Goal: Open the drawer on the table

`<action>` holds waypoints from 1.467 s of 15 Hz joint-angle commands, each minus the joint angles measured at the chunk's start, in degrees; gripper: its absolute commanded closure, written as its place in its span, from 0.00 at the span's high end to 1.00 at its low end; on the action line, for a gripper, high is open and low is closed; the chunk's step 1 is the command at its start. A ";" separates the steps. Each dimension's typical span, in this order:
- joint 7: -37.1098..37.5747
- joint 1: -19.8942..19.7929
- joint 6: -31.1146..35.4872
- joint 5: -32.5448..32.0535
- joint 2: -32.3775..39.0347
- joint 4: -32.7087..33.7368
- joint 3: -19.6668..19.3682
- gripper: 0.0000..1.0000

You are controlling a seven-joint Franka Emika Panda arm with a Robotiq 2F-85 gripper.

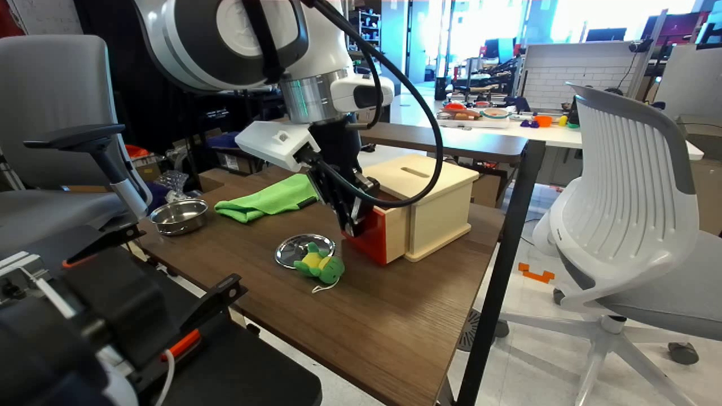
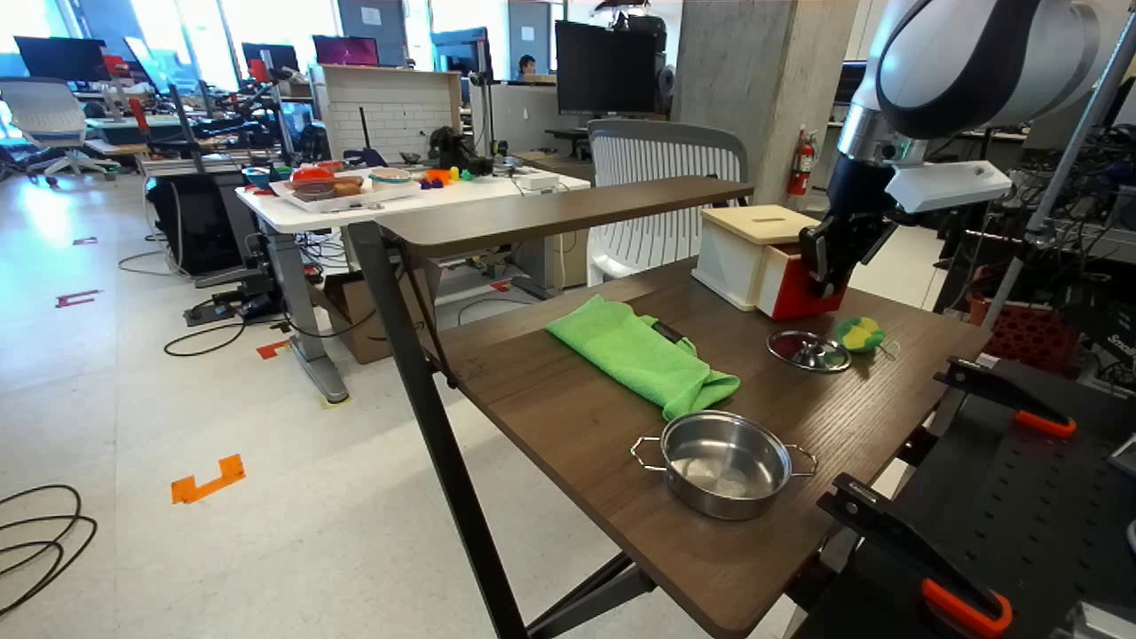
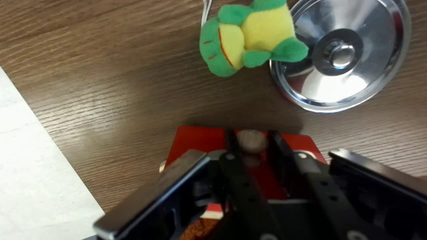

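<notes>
Drawer (image 1: 372,237) partly open, knob (image 3: 252,142) gripped by claw (image 3: 252,135)

At the lower centre of the wrist view, the knob is held with one jaw set on either side. In both exterior views, the red-fronted drawer is seen jutting from a wooden box (image 1: 443,211), right of centre. On the brown surface (image 1: 361,332), a soft toy (image 3: 265,33) and a metal lid (image 3: 340,60) are shown in the upper part of the wrist view, the lid's rim partly hidden by the toy. In an exterior view, a green cloth (image 2: 635,355) is laid right of centre, and a pot (image 2: 723,506) is set at lower right.
</notes>
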 commanded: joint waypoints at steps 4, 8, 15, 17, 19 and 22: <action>-4.10 -4.37 -0.89 3.71 -1.21 -4.21 5.66 0.07; -4.85 -5.05 -0.92 4.92 -1.64 -4.98 6.41 0.07; -4.58 -4.78 -0.90 5.84 -2.32 -6.12 6.13 0.07; -4.48 -4.50 -1.63 5.66 -2.47 -6.12 5.85 0.52; -4.51 -4.27 -3.15 5.67 -2.34 -6.38 6.02 0.60; -3.99 -3.52 -6.14 5.62 -2.71 -7.05 6.08 0.83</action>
